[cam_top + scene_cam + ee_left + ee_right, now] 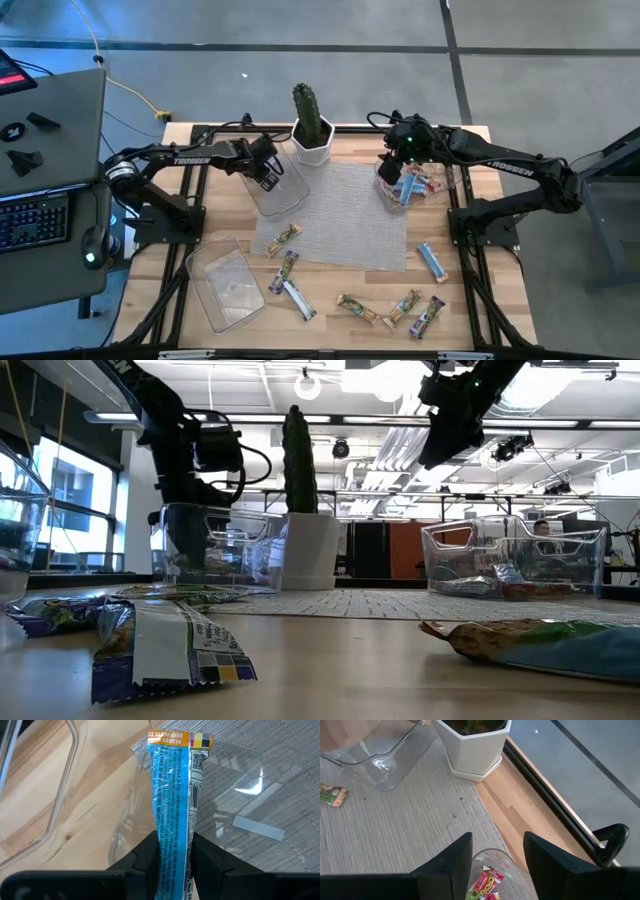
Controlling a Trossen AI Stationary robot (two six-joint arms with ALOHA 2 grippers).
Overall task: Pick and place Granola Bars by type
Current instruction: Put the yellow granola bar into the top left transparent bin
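While we look straight down from the high view, we see the left tool (268, 172) over a clear tub (278, 190) at the far left of the grey mat (340, 215), just left of the potted cactus (311, 120). The right tool (404, 160) hangs over a second tub (415, 185) at the mat's far right, which already holds several bars. More Granola Bars (352, 306) lie scattered along the near part of the desk (480, 300), and a third tub (226, 284) sits near left.

From the low view, we see the right tool raised above its tub, the left tool lowered into its own, and crumpled wrappers (160, 645) lying close to the camera.

Through the left wrist view, we see the left tool pinching a blue-and-white bar (172, 805) between its fingers (145, 855), the bar reaching out over the tub's clear wall and the mat.

Through the right wrist view, we see the right tool's fingers (452, 860) spread apart with nothing between them, above the tub rim (487, 852) with red-wrapped bars (487, 881) inside.
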